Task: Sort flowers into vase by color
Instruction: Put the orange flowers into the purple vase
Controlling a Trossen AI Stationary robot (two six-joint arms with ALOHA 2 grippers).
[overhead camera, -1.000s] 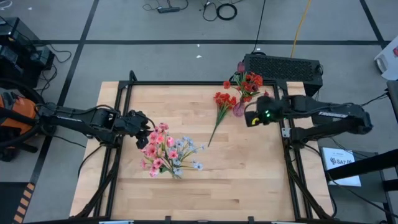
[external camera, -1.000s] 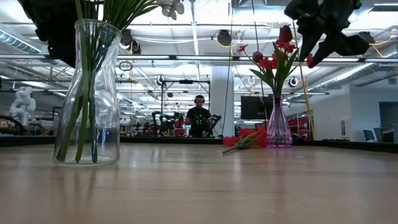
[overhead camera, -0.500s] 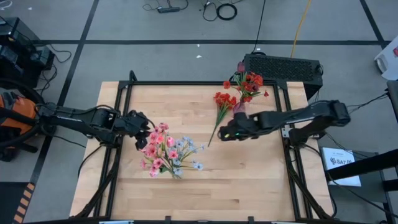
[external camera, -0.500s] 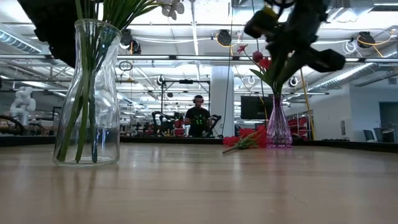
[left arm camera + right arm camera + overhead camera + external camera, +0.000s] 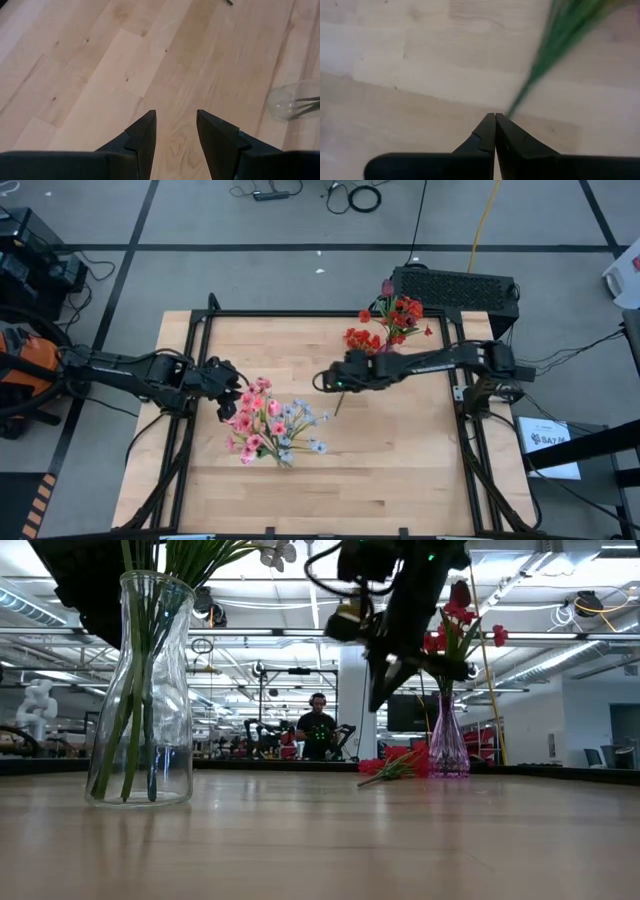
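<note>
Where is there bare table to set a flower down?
Free: the front strip of the table below the clear vase, and the front right corner. Crowded: around the red spray lying beside the pink vase, where the right hand hovers.

Right gripper [image 5: 330,381] mid-table (fingers together), left gripper [image 5: 226,376] fingers parted.

The white sheet [image 5: 547,442] on the floor right of the table carries a short label in large dark print.
</note>
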